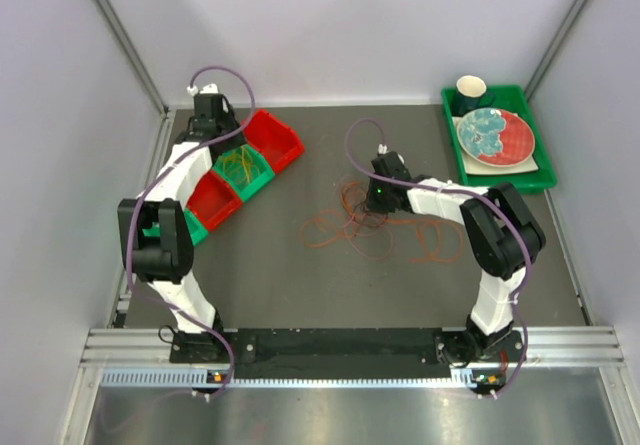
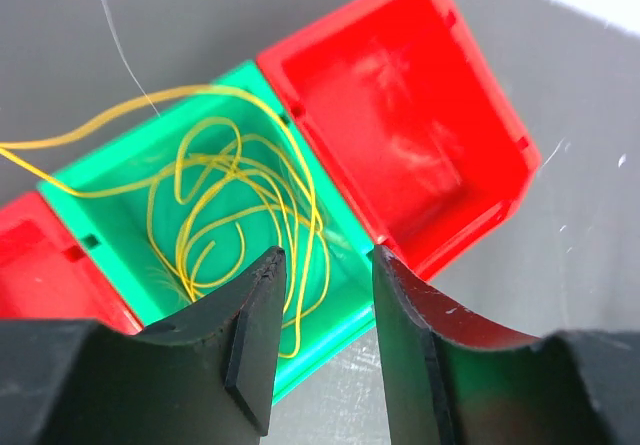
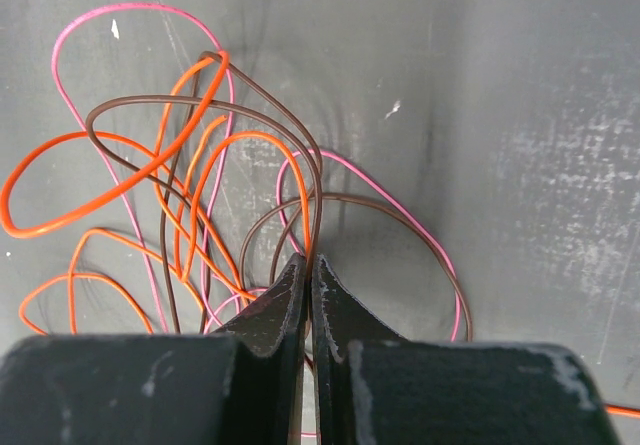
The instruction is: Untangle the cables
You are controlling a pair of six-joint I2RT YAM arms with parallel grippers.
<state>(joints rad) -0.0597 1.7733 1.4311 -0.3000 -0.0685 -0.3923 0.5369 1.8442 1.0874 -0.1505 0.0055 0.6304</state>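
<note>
I've got a dark grey surface (image 1: 300,285) here. On the far left sits a slanted row of bins: far red bin (image 1: 278,140), green bin (image 2: 110,220), near red bin (image 1: 212,200). Far right, a green tray (image 1: 505,181) carries a red-and-teal plate (image 1: 495,135) and a dark cup (image 1: 471,91).

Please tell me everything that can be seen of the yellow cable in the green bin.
The yellow cable is one thin, smooth, glossy cord that looks plastic-coated. It lies slack in loose, overlapping loops on the floor of the green bin. Two strands climb over the bin's rim and run out across the dark table, past the picture's left edge, and its ends can be seen among the loops. The left gripper hangs open above the cable and does not touch it.
</note>
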